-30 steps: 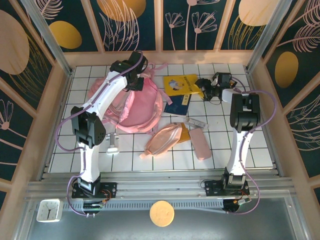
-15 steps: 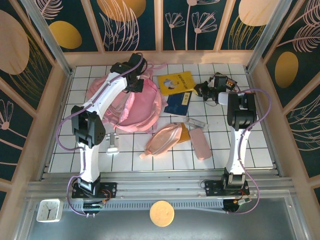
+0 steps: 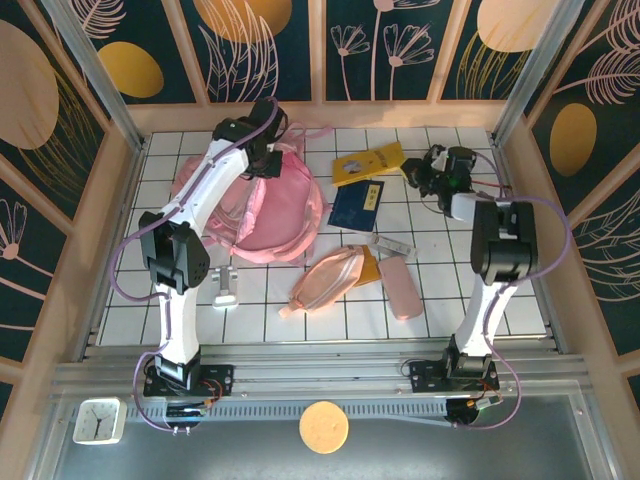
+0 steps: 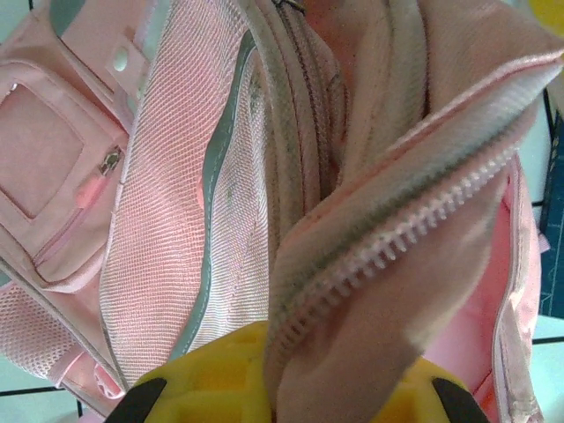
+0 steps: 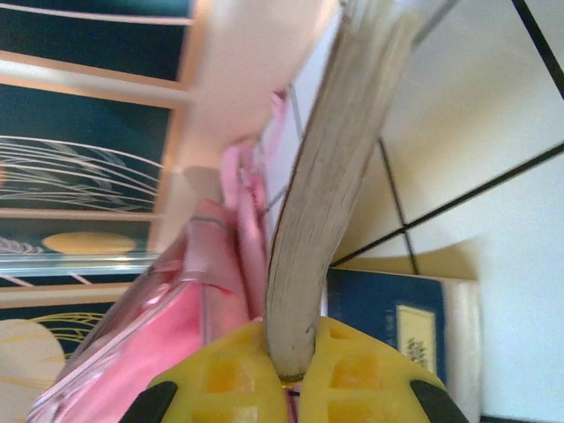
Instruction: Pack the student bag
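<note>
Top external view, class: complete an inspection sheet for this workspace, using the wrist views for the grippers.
Surface: white tiled table.
Job's things: student bag lying unzipped, far left.
Clutter: blue booklet, peach pouch, pink case near the bag.
Grippers: left gripper shut on the bag's zipper edge; right gripper shut on a yellow book.
Cables: purple cables looping along both arms.
Surroundings: dark floral wall panels; clock at the near edge.
</note>
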Controlling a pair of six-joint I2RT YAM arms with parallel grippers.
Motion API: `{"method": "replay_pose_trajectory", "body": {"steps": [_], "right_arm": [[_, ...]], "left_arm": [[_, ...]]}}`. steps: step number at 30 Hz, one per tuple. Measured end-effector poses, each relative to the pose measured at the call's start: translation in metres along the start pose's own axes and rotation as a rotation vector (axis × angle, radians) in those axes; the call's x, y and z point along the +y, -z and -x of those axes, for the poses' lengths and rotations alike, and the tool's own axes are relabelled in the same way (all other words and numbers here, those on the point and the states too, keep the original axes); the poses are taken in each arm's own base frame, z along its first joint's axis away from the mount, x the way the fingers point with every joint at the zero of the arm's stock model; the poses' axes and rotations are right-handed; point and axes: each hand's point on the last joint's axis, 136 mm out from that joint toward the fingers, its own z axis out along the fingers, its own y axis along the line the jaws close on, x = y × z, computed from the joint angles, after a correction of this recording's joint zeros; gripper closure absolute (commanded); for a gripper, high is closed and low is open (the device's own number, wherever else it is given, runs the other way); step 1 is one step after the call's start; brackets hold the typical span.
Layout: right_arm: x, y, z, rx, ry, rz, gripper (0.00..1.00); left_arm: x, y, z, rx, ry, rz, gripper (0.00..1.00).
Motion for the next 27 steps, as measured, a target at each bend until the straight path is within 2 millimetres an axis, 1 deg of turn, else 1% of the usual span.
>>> {"method": "replay_pose_trajectory", "body": {"steps": [3, 6, 9, 11, 14, 18, 20, 22, 24, 27], "right_arm": [[0.031, 0.028, 0.006, -0.040, 0.036, 0.043, 1.00], [0.057, 0.048, 0.003, -0.055, 0.066, 0.078, 1.00], [0.079, 0.059, -0.006, -0.043, 0.089, 0.113, 1.00], [0.093, 0.061, -0.017, -0.024, 0.104, 0.137, 1.00], [0.112, 0.054, -0.040, 0.028, 0.120, 0.173, 1.00], [0.131, 0.036, -0.083, 0.124, 0.146, 0.215, 1.00], [0.135, 0.024, -0.105, 0.169, 0.162, 0.231, 1.00], [0.131, 0.009, -0.133, 0.239, 0.180, 0.231, 1.00], [0.121, -0.005, -0.157, 0.294, 0.198, 0.217, 1.00], [0.097, -0.021, -0.178, 0.349, 0.204, 0.175, 1.00]], "left_arm": [[0.001, 0.004, 0.006, -0.006, 0.017, -0.007, 1.00], [-0.002, 0.002, 0.009, 0.001, 0.029, -0.017, 1.00], [-0.007, -0.003, 0.012, 0.011, 0.041, -0.035, 1.00], [-0.011, -0.005, 0.014, 0.019, 0.047, -0.050, 1.00], [-0.018, -0.008, 0.023, 0.018, 0.054, -0.063, 1.00], [-0.033, -0.009, 0.042, -0.009, 0.064, -0.098, 1.00], [-0.039, -0.011, 0.043, -0.007, 0.070, -0.121, 1.00], [-0.044, -0.010, 0.040, 0.002, 0.070, -0.134, 1.00], [-0.045, -0.008, 0.036, 0.017, 0.066, -0.137, 1.00], [-0.045, -0.008, 0.031, 0.040, 0.062, -0.136, 1.00]]}}
